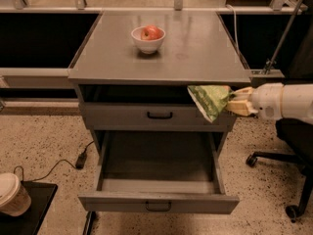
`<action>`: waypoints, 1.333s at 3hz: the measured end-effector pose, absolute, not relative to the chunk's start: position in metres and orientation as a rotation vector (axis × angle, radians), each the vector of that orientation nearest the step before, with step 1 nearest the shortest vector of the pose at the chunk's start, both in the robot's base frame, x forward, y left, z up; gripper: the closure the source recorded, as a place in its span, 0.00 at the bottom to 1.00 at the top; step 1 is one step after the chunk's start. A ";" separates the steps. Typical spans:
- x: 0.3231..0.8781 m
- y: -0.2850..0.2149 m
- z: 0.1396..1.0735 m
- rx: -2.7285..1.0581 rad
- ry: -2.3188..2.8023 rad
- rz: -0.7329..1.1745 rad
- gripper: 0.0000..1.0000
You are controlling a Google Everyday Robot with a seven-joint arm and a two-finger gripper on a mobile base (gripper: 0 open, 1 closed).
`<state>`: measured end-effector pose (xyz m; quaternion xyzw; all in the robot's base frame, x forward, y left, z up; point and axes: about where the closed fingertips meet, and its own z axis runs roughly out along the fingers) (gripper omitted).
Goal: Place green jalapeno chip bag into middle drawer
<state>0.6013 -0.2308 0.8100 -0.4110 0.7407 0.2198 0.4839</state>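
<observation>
The green jalapeno chip bag [209,100] is a shiny green foil bag with pale print, held in the air in front of the cabinet's right side, at the height of the top drawer front. My gripper [234,105] comes in from the right on a white arm and is shut on the bag's right edge. Below and to the left, the middle drawer [159,201] is pulled out wide, a grey tray with a small black bar handle, and nothing lies in it. The bag hangs above the drawer's right rear corner.
A white bowl with a red apple [148,37] stands on the cabinet top [195,53]. The shut top drawer front [159,115] has a black handle. A paper cup [12,195] sits at lower left, a cable [73,161] on the floor, an office chair base [283,170] at right.
</observation>
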 end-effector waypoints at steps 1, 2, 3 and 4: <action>0.594 -0.209 0.720 -0.967 1.867 0.711 1.00; 0.593 -0.180 0.661 -0.980 1.908 0.827 1.00; 0.593 -0.178 0.656 -0.978 1.909 0.837 1.00; 0.591 -0.172 0.643 -0.981 1.918 0.888 1.00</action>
